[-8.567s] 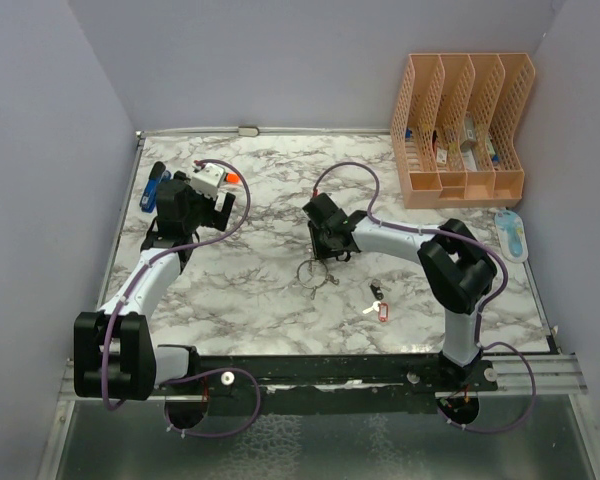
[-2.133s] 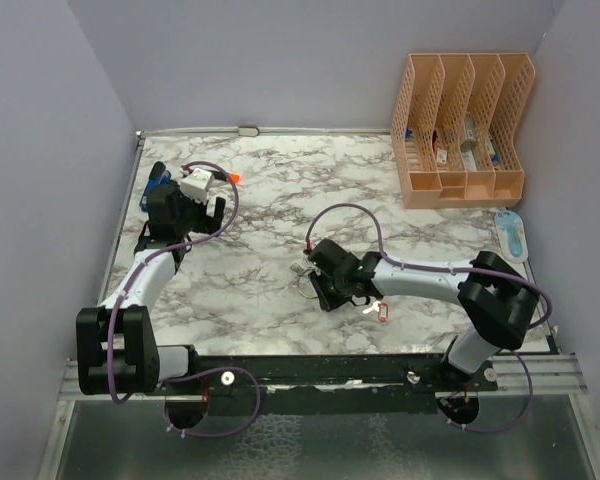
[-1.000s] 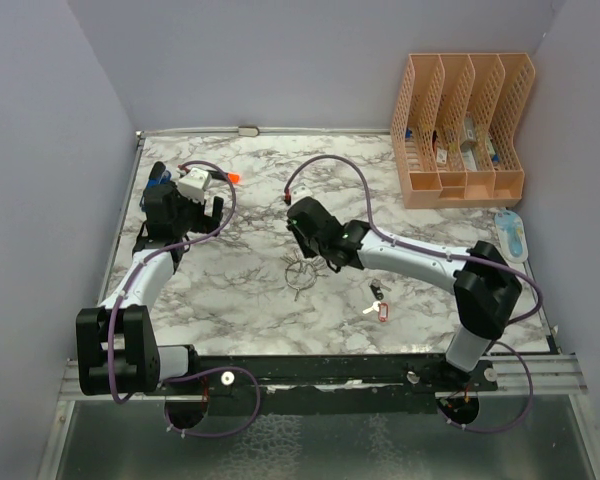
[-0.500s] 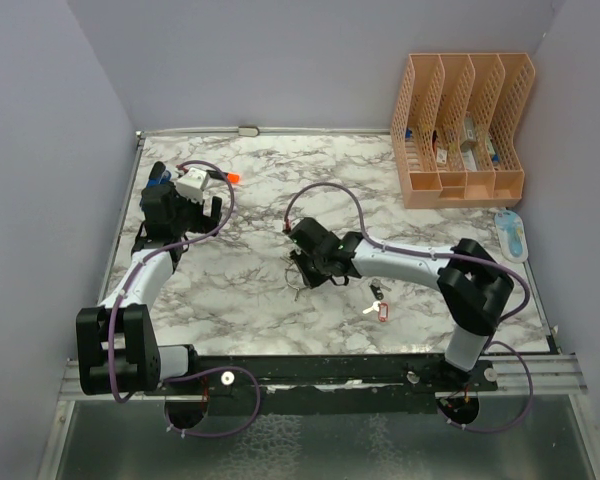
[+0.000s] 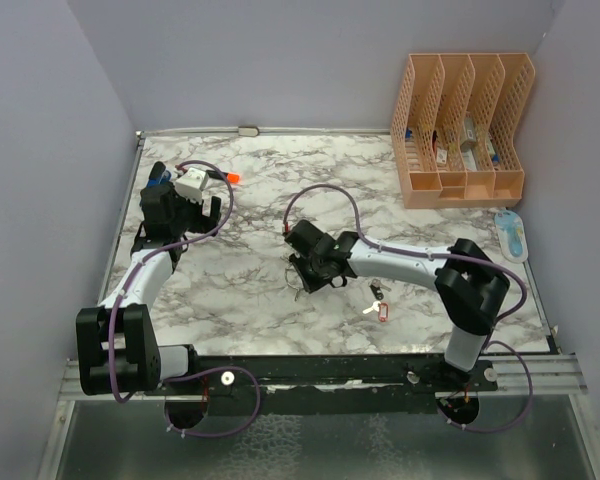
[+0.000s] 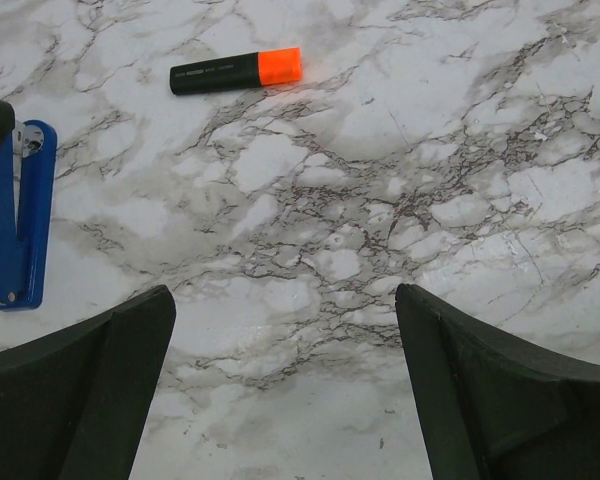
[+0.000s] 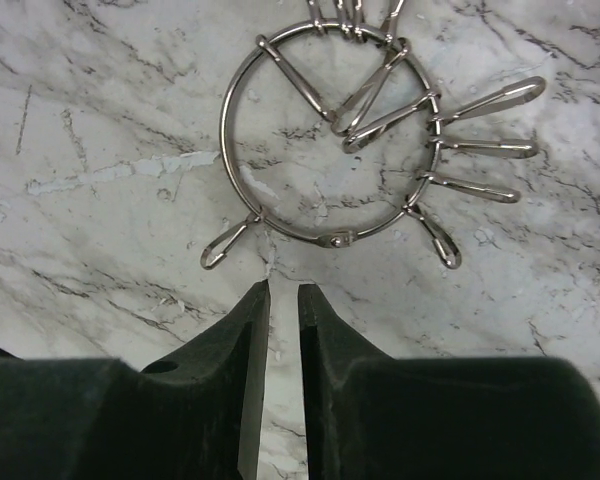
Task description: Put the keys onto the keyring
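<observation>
Two small silver keys (image 5: 379,300), one red-tagged, lie right of the thin silver wire keyring (image 7: 224,135). My right gripper (image 7: 283,290) sits just beside the ring, jaws barely parted and empty. My left gripper (image 6: 283,296) is spread wide.

No text legible anywhere, faint pale print on the black highlighter (image 6: 220,74) at eleven o'clock too small to read, white label on the blue stapler (image 6: 20,215) at nine o'clock cut off
</observation>
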### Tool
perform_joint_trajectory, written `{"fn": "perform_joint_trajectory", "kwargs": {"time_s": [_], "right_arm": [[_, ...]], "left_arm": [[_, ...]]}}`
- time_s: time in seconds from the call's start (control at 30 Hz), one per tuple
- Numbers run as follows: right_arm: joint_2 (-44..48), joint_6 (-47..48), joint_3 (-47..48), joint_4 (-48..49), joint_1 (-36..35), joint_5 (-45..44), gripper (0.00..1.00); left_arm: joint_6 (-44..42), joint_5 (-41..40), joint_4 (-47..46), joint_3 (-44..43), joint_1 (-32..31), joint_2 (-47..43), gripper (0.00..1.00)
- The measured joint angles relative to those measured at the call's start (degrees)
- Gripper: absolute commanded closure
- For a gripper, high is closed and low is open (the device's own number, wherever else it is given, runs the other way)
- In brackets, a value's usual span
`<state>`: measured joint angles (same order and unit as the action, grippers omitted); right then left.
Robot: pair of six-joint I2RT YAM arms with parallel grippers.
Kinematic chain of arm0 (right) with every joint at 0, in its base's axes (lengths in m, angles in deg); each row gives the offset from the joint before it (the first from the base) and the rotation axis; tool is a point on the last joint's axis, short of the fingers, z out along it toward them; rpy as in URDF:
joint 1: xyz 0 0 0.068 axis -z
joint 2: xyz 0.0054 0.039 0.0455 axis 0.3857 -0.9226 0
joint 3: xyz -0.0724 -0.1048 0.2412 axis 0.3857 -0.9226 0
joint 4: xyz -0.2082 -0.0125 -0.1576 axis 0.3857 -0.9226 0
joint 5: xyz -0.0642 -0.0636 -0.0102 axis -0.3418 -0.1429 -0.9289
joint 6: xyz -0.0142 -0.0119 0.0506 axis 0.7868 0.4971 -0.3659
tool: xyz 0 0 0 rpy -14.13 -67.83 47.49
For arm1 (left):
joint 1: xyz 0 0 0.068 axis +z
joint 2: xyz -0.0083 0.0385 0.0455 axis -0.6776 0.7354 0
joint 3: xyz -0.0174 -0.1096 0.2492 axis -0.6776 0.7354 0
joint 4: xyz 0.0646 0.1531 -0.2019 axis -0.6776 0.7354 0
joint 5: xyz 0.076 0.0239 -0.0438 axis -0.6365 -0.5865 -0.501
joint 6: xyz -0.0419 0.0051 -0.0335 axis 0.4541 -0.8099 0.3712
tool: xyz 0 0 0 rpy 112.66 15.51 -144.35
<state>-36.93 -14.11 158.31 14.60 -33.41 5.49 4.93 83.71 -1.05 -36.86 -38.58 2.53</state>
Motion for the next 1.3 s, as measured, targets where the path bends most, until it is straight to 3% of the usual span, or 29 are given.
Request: {"fn": "perform_joint_trajectory", "kwargs": {"time_s": [0.63, 0.73, 1.07, 1.3], "right_arm": [[-3.7, -1.8, 3.8, -1.3, 0.8, 4.4, 0.83], [-3.2, 4.5, 3.4, -0.1, 0.3, 4.4, 0.83], [8.6, 39.6, -10.9, 13.0, 0.2, 5.8, 0.73], [6.7, 49.9, -11.8, 16.8, 0.2, 7.4, 0.64]], "left_arm": [[0.0, 0.7, 0.0, 0.0, 0.2, 0.0, 0.05], [0.0, 0.8, 0.0, 0.0, 0.4, 0.0, 0.05], [0.2, 1.0, 0.0, 0.0, 0.6, 0.0, 0.05], [0.2, 1.0, 0.0, 0.0, 0.7, 0.0, 0.05]]}}
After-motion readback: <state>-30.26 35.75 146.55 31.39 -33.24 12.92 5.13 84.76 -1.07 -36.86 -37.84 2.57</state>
